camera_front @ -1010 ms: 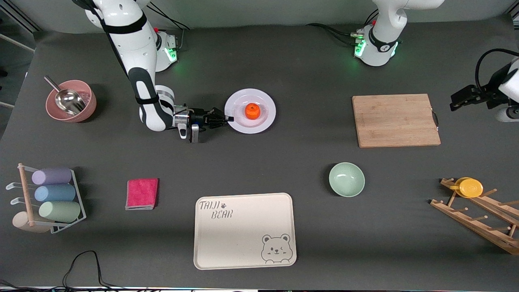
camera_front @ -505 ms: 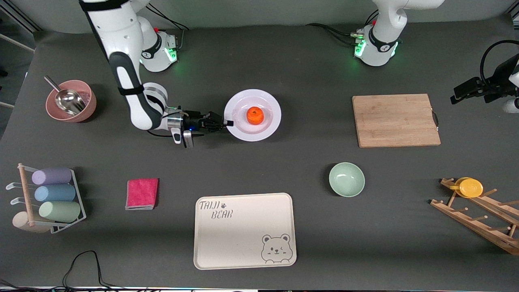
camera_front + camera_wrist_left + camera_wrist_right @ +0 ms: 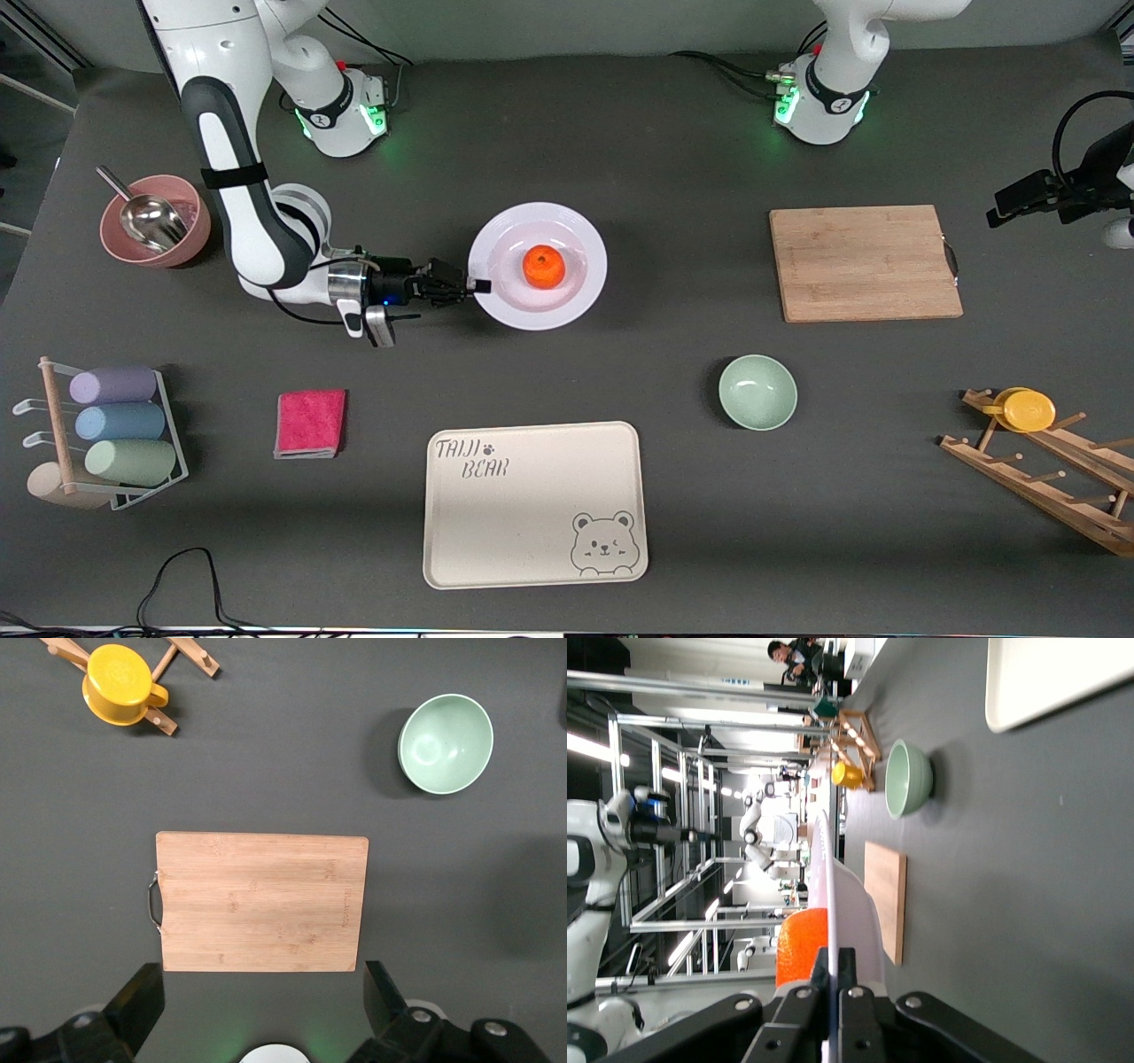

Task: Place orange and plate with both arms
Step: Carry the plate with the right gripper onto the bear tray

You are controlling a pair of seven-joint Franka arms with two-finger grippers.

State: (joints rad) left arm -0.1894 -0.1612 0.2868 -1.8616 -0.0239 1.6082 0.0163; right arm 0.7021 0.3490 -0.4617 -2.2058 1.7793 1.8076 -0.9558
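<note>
Our right gripper (image 3: 471, 286) pinches the glossy white plate (image 3: 538, 266) at nine o'clock; we hold it level so the small orange (image 3: 543, 267) stays centred. Left gripper (image 3: 266, 1010) waits, spread, over the bamboo board (image 3: 260, 902).

The words "TAIJI BEAR" are printed, with a small paw mark beside the first word, in one corner of the beige tray (image 3: 532, 505) that lies on the counter (image 3: 673, 159). A winking bear face is drawn in the tray's diagonal corner. No other text, label or number can be read on anything else.
</note>
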